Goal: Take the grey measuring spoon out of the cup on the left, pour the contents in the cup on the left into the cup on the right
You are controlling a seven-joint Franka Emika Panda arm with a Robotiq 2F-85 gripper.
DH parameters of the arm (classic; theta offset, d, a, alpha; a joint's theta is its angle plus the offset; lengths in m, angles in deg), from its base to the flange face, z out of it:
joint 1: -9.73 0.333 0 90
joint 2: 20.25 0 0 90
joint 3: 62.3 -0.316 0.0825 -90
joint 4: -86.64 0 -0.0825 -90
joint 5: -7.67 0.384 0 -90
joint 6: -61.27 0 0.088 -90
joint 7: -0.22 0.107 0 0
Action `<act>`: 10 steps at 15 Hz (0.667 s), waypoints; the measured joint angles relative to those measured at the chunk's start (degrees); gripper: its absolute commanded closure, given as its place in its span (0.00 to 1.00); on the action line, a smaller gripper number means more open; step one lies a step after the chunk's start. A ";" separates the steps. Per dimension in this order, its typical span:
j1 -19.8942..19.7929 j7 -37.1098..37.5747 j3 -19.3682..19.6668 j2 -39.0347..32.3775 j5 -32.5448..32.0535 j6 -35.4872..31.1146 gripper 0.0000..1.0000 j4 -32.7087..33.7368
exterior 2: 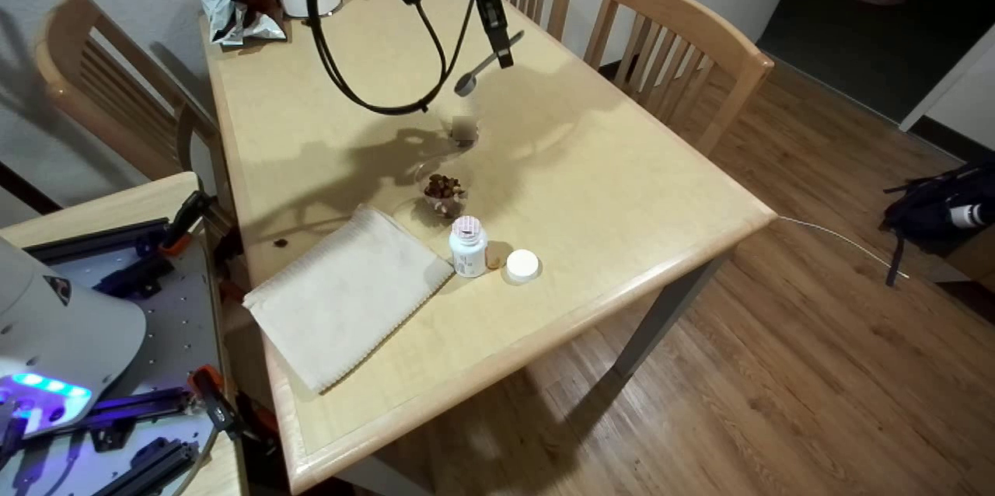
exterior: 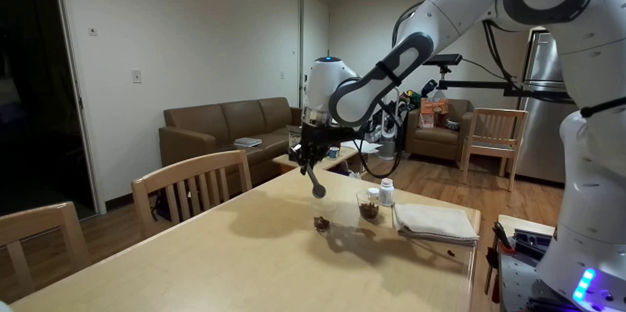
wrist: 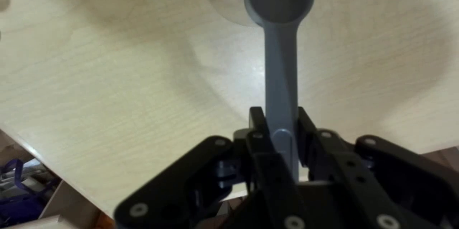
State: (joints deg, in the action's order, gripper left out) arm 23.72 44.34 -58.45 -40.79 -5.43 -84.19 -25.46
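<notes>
My gripper point(wrist: 278, 116) is shut on the handle of the grey measuring spoon point(wrist: 281, 60). In both exterior views the spoon point(exterior: 319, 189) point(exterior 2: 466, 84) hangs tilted in the air from the gripper point(exterior: 308, 167) point(exterior 2: 504, 61), bowl end down. A clear cup point(exterior: 322, 223) point(exterior 2: 465, 140) with dark contents stands on the table just below the spoon's bowl; it shows partly behind the bowl in the wrist view point(wrist: 226, 4). Another clear cup point(exterior: 368, 209) point(exterior 2: 445, 191) with brown pieces stands nearer the robot base and the bottle. Its edge seems to show at the wrist view's top left.
A white bottle point(exterior: 386, 192) point(exterior 2: 468, 249) and a white lid point(exterior 2: 521, 266) stand close to the nearer cup. A folded beige cloth point(exterior: 433, 221) point(exterior 2: 350, 298) lies beside them. A small dark piece point(exterior 2: 281, 243) lies on the table. Wooden chairs point(exterior 2: 676, 45) line the table point(exterior: 234, 263).
</notes>
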 measured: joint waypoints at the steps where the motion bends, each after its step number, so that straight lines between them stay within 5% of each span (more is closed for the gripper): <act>1: 0.00 0.00 0.04 1.14 -0.22 0.76 0.94 0.30; 10: -1.64 1.03 3.78 -1.57 -2.66 1.15 0.94 9.96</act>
State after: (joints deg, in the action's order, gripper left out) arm 22.07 45.37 -54.67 -42.36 -8.08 -83.05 -15.50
